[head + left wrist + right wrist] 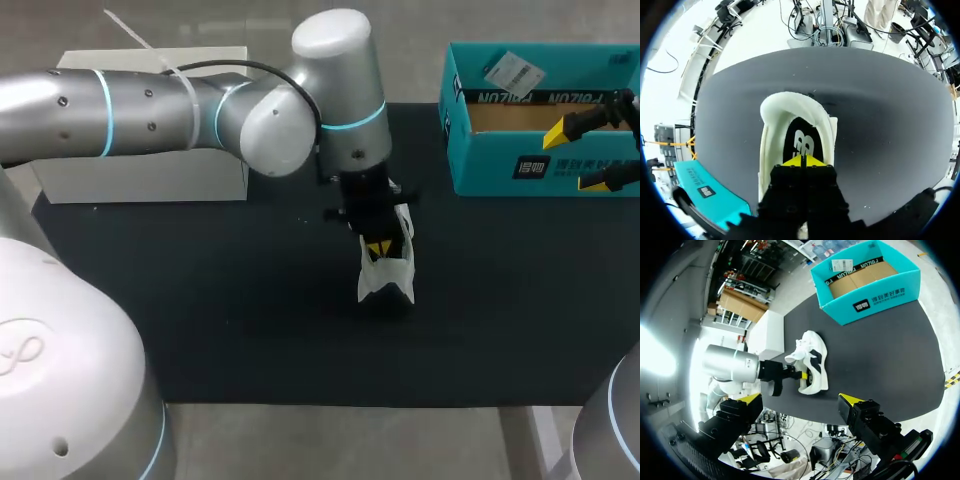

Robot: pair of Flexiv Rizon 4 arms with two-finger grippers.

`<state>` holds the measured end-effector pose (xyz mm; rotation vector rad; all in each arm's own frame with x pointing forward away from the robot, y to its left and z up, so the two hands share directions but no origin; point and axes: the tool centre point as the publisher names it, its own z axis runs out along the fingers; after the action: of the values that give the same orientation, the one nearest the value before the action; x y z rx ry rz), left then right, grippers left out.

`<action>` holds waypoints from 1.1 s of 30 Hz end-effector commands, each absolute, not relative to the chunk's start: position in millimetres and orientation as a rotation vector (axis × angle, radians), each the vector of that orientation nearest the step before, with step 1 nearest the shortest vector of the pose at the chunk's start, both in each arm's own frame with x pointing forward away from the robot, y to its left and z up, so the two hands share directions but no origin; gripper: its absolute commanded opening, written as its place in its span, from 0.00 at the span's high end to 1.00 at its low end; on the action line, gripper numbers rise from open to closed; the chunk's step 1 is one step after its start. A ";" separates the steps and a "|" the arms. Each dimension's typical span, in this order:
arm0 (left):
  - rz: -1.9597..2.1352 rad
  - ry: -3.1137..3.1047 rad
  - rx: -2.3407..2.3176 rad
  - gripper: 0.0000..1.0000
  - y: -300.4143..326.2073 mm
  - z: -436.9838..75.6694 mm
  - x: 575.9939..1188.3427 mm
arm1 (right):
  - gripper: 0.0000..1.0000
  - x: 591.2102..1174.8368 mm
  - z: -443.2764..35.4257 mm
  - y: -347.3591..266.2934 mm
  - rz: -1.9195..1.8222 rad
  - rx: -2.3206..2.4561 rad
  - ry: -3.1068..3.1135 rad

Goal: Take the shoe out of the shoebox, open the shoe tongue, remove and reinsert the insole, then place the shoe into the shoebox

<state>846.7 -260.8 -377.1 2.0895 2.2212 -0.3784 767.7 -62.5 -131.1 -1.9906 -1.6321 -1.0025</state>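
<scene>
The shoe (385, 272) is out of the shoebox (545, 170). The left fingers (795, 161) pinch the insole (801, 142); the right fingers (751, 398) are wide open, empty. Packing it back is left.

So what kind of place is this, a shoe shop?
Probably a robot test lab, not a shop. The left pincer is inside a shoe on a black table, and the right pincer hovers at a shoebox.

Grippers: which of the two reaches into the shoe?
The left gripper, tips down inside the white shoe; the right gripper hangs open, well away from it.
</scene>
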 end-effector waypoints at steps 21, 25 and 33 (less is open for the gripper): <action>-0.383 2.161 2.157 1.00 -269.7 -384.4 830.9 | 0.00 768.0 -131.4 -62.0 -1.001 -1.993 -1.632; -0.405 2.170 2.176 1.00 -277.6 -401.3 825.4 | 0.00 768.0 -131.4 -62.0 -1.001 -1.993 -1.632; -0.407 2.193 2.208 1.00 -282.7 -418.3 821.3 | 0.00 768.0 -131.4 -62.0 -1.001 -1.993 -1.632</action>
<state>816.5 -275.8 -410.0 2.1930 2.1847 -0.4111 767.7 -62.6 -131.1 -1.9907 -1.6320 -1.0025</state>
